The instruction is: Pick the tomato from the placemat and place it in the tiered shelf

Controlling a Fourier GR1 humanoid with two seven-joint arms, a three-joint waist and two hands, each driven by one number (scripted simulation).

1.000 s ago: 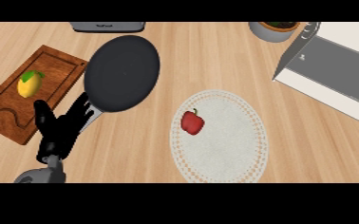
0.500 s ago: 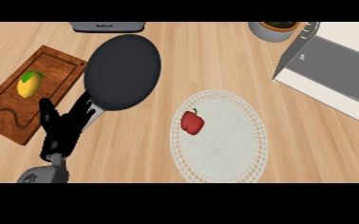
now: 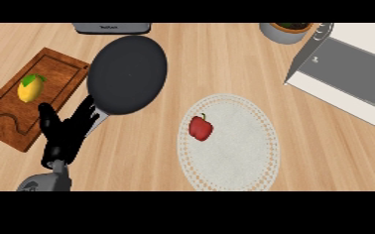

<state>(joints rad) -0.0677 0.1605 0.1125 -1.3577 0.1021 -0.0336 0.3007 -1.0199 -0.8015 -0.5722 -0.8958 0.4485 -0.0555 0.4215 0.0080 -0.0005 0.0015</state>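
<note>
We see the tomato on the placemat, lower centre; our left hand, open and empty, rests lower left. Reaching across, we risk knocking the pan or rolling the tomato before reaching the shelf, upper right

The tomato sits on the placemat, near the mat's left edge. The mat lies by the counter's near edge. A pan lies to the mat's left. A cutting board with a lemon on it lies at the left edge. The shelf stands at the right edge. My left hand is over the near left corner, beside the board.
</note>
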